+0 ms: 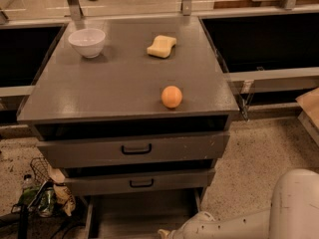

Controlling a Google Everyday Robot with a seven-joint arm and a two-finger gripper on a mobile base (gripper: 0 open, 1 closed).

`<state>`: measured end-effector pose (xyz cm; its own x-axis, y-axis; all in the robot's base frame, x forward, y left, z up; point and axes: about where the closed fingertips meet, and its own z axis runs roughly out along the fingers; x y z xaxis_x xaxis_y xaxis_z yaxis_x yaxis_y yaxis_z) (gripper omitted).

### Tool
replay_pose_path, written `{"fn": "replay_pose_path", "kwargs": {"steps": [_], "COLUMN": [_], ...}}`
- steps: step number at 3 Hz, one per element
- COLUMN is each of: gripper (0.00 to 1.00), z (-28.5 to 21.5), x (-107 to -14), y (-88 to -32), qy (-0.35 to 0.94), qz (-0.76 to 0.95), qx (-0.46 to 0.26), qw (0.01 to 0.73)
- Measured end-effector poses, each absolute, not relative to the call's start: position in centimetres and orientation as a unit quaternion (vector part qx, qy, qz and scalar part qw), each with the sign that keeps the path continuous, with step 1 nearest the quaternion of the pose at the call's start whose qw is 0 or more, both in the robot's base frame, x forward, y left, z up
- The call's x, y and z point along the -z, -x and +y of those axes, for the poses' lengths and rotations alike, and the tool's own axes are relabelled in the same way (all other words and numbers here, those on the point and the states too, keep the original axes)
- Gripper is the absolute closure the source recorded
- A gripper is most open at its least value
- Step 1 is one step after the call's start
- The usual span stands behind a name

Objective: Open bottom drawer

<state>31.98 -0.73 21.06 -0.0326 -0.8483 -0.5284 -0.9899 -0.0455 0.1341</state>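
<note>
The grey cabinet [124, 88] has three drawers. The bottom drawer [139, 215] stands pulled out toward me. I see its dark inside and side walls below the middle front, but its own front and handle are cut off by the lower edge of the view. My white arm [239, 223] reaches in from the lower right. My gripper [163, 232] shows only as a tip at the bottom edge, over the front part of the bottom drawer.
The top drawer front [134, 149] and middle drawer front [141, 183] each carry a black loop handle. On the cabinet top sit a white bowl [86, 42], a yellow sponge [161, 46] and an orange [172, 96]. Bags and cables [40, 198] lie on the floor at left.
</note>
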Motion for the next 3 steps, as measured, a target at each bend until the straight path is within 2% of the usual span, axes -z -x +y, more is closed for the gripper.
{"fn": "replay_pose_path", "kwargs": {"steps": [2, 3], "gripper": [0.0, 0.0], "z": [-1.7, -1.2], "x": [-21.1, -20.4], "y": [-35.9, -35.7], "qy": [0.667, 0.668], "qz": [0.704, 0.701], "qx": [-0.196, -0.203], "qw": [0.146, 0.145]}}
